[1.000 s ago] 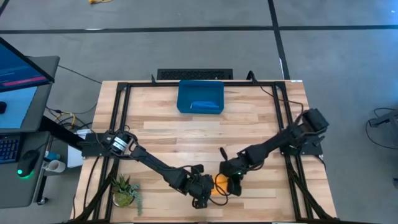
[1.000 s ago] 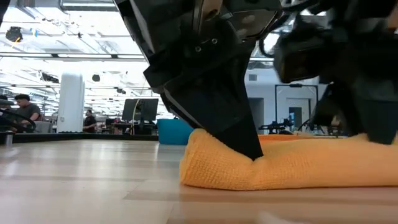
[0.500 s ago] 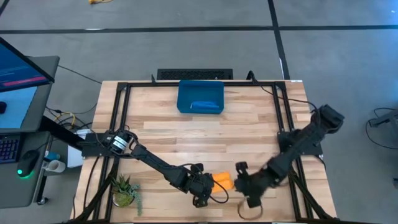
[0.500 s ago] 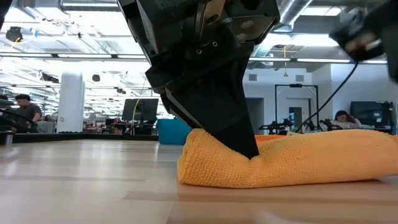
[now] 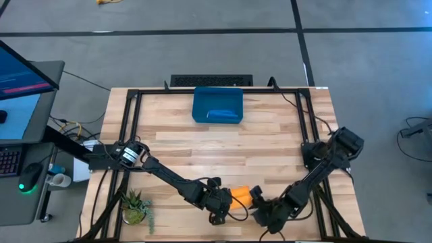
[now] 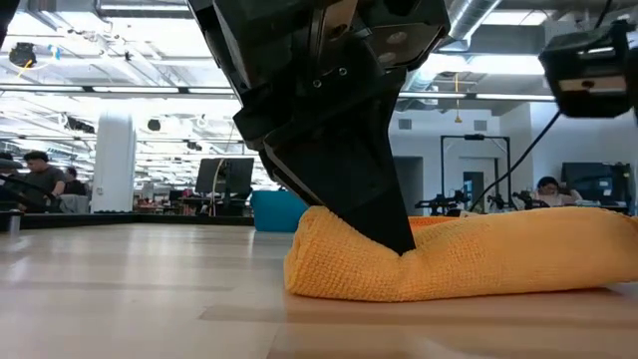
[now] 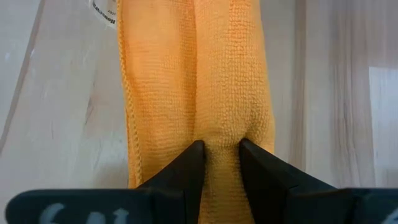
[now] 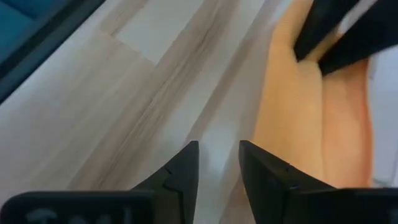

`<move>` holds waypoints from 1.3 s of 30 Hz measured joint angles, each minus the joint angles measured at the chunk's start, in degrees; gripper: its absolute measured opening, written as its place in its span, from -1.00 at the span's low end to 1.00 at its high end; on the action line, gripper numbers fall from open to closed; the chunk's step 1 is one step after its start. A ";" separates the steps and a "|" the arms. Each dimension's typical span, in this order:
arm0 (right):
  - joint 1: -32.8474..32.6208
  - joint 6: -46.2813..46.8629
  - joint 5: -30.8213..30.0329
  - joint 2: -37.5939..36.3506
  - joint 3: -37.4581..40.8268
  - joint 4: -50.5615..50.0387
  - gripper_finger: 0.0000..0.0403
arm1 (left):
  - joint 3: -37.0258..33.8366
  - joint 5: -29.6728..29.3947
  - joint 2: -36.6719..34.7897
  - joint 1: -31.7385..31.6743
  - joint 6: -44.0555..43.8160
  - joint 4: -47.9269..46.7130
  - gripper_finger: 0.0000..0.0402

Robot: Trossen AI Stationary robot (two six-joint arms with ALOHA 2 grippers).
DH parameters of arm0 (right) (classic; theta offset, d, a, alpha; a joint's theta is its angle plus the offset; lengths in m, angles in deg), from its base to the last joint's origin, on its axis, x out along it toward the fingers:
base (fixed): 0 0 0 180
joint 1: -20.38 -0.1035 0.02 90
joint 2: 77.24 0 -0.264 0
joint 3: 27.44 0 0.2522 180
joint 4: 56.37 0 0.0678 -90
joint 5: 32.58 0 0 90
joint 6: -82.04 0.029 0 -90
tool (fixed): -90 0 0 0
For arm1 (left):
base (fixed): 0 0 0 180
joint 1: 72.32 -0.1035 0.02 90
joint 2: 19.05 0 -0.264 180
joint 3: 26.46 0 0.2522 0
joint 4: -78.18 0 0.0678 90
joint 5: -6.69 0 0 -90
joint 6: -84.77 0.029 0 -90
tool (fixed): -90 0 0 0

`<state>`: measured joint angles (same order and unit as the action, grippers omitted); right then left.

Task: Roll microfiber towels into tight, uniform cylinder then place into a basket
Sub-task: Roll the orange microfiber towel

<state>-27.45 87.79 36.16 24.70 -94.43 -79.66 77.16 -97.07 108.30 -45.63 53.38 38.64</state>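
The yellow-orange microfiber towel (image 5: 241, 195) lies as a loose roll on the table near its front edge, its long axis running left to right (image 6: 478, 261). My left gripper (image 5: 223, 200) is shut on the roll's left end. My right gripper (image 5: 260, 210) hovers off the roll's right end, toward the near edge. Its fingers (image 8: 219, 158) stand slightly open with only bare table between them. The dark blue basket (image 5: 199, 101) stands at the far middle. A rolled blue towel (image 5: 223, 115) lies in it. My left gripper pinches a raised ridge of the towel (image 7: 221, 138) between its two fingers, near the roll's left end (image 6: 404, 249). The fingers slant down from the table's left and point along the roll. The towel dents in at the fingertips, and the roll rests on the table.
A small potted plant (image 5: 136, 206) stands at the near left corner. Black frame rails (image 5: 128, 135) run along both sides of the table. A black keyboard-like bar (image 5: 211, 81) lies beyond the far edge. Bare wood lies between the towel and the basket.
My right gripper has come off the towel's right end. It swung toward the near right corner while rolling its wrist, then came back a little toward the towel. The towel has stayed where it was, and its right end now lies free.
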 joint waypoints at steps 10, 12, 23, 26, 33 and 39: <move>-0.01 -6.23 -5.94 4.36 -8.22 -5.11 -0.15 | -0.02 -0.15 0.00 -0.02 0.45 -0.07 -0.46; 0.56 -6.17 -5.91 4.36 -8.11 -6.69 -0.13 | -0.02 -0.16 0.00 0.09 0.45 -0.09 -0.44; 4.90 -2.40 -3.91 9.00 -8.16 -9.18 -0.15 | -0.02 -0.87 0.00 0.39 0.45 0.00 -0.42; 5.64 0.74 -3.64 10.19 -8.27 -9.81 -0.18 | -0.02 -0.58 0.00 0.37 1.04 0.00 -0.42; 7.44 7.23 -0.91 10.35 -8.31 -10.66 -0.24 | 1.23 -1.29 -0.86 0.98 4.57 -2.40 -0.42; 9.38 11.13 2.29 10.20 -8.33 -10.87 -0.31 | 3.00 -7.59 -3.58 4.48 5.12 -8.77 -0.42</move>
<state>-18.07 98.92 38.44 34.90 -102.76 -90.53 80.17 -104.65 104.72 -41.15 58.50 29.86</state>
